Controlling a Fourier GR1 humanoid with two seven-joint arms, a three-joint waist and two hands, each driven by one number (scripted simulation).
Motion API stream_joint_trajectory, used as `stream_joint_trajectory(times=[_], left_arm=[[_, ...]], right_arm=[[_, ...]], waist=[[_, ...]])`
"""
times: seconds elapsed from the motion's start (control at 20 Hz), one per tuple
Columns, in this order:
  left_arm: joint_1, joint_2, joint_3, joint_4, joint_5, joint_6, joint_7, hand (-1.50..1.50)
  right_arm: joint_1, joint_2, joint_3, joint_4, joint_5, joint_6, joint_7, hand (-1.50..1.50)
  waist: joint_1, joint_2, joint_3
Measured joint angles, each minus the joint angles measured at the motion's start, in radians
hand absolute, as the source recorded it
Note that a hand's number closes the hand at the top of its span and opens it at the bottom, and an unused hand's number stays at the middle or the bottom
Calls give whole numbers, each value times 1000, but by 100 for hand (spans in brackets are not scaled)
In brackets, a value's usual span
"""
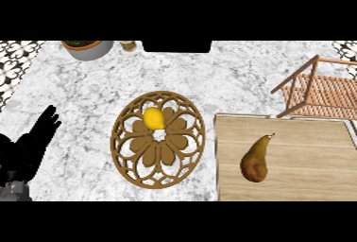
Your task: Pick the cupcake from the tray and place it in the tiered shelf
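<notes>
Head view: brown-green pear (255,160) lies on light wooden tray (307,142), lower right. Reddish wooden tiered shelf (322,92) just beyond, upper right. Yellow lemon (154,118) on brown openwork round plate (120,156), centre. Black left hand (28,149) at left edge, fingers straight, holding nothing.

Head view. Bright, even, diffuse light falls on the counter (83,94); its direction cannot be told. The counter seen through the openwork of the trivet (157,140) is as bright as the counter around it. The lemon (154,118) on the trivet is uniformly lit. Right of the trivet, the tray (307,142) looks matte, and the pear (255,159) shades from lighter neck to darker base. Left of the trivet, the left hand (31,146) shows as flat black.
</notes>
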Motion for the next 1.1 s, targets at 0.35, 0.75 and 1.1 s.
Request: stream_joint_trajectory(times=[0.35, 0.75, 1.1], left_arm=[[-25, -18, -6, 18, -24, 6, -9, 0], [-2, -23, -1, 11, -31, -3, -20, 0], [-24, -12, 17, 15, -18, -21, 1, 0]], right_arm=[[-199, 40, 141, 204, 91, -81, -49, 150], [-371, 96, 220, 461, 191, -161, -72, -150], [-462, 123, 284, 624, 303, -241, -184, -150]], waist=[[9, 3, 0], [16, 5, 1], [15, 7, 2]])
